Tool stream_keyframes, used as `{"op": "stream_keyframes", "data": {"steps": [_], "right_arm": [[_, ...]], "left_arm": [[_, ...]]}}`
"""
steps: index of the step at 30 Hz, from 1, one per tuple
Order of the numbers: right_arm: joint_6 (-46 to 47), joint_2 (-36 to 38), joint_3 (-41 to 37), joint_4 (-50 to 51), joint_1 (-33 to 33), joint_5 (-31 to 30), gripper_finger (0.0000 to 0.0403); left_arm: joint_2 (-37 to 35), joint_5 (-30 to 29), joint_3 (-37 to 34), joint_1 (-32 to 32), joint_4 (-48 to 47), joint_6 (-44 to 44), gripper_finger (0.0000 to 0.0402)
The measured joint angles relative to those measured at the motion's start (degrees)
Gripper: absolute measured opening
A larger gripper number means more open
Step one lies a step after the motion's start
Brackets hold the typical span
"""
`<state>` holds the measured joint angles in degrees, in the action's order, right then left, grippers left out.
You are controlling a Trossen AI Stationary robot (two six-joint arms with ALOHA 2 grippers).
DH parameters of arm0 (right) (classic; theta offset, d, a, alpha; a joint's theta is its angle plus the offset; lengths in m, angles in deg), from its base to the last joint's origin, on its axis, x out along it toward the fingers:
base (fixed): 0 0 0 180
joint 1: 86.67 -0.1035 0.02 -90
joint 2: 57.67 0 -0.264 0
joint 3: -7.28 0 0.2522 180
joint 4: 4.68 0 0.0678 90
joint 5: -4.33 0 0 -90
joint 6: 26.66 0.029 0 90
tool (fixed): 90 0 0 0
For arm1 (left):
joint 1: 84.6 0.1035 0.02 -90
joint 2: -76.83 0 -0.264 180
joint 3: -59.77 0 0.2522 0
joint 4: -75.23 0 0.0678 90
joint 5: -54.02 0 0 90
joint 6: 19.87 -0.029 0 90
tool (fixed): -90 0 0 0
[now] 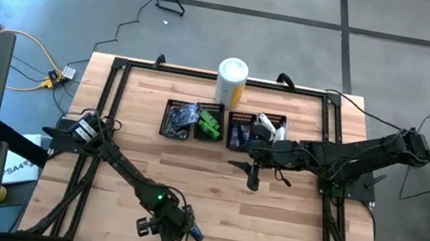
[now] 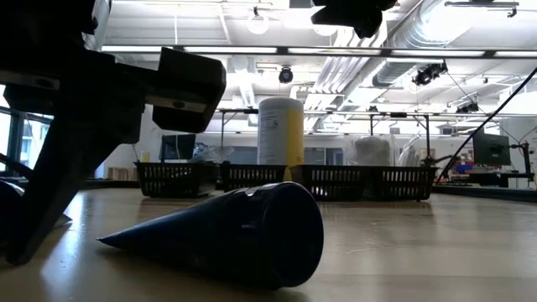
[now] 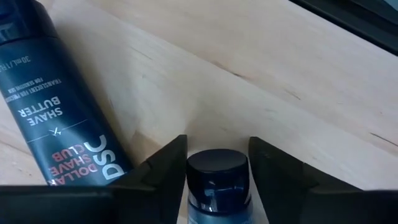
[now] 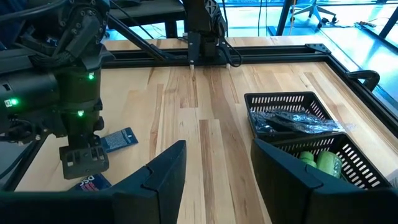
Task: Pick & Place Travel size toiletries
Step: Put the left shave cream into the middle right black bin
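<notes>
A: High view, item one. Left gripper (image 1: 168,227) is low at the near edge of the table (image 1: 268,224), over a dark blue tube (image 1: 193,231) lying flat on the wood. Right gripper (image 1: 253,181) hangs mid-table, just in front of the row of mesh bins (image 1: 224,127), nothing seen in it. A white-and-yellow canister (image 1: 232,81) stands behind the bins.

B: Low view?

A: One dark blue tube (image 2: 243,235) on its side, flat crimped end tapering to one side, round end to the other. The bins (image 2: 285,179) and canister (image 2: 280,138) are far back.

B: Left wrist view. Fingers?

A: The fingers (image 3: 163,171) stand part-way in, either side of a dark-capped tube (image 3: 217,183). I cannot tell whether they touch it. A second tube, labelled shave butter (image 3: 53,112), lies just beside.

B: Handling, as a judgement?

A: Likely light; soft plastic wall that dents, glossy, so probably slippery. The cap and shoulder look stiffest, so hold there or just below, across the round body, not on the thin crimped end.

B: Right wrist view?

A: Its fingers (image 4: 165,171) are apart with bare wood between them. Bagged items (image 4: 292,121) and green packets (image 4: 317,160) already sit in the bins (image 4: 283,99). Blue tubes (image 4: 118,140) lie by the left arm.
</notes>
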<state>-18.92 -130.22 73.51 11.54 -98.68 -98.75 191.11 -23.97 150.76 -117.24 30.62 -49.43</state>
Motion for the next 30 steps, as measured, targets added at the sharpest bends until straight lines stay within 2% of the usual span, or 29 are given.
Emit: {"op": "stream_keyframes", "data": {"steps": [4,12,21,30], "right_arm": [[0.0,0.0,0.0,0.0,0.0,0.0,0.0174],[0.0,0.0,0.0,0.3,0.0,0.0,0.0174],[0.0,0.0,0.0,0.3,0.0,0.0,0.0174],[0.0,0.0,0.0,0.3,0.0,0.0,0.0174]], "left_arm": [[0.0,-0.1,0.0,0.0,0.0,0.0,0.0166],[0.0,-0.4,0.0,0.0,0.0,-0.2,0.0128],[0.0,-0.4,0.0,0.0,0.0,-0.2,0.0139],[-0.2,-0.8,-0.1,0.0,-0.6,-0.2,0.0128]]}}
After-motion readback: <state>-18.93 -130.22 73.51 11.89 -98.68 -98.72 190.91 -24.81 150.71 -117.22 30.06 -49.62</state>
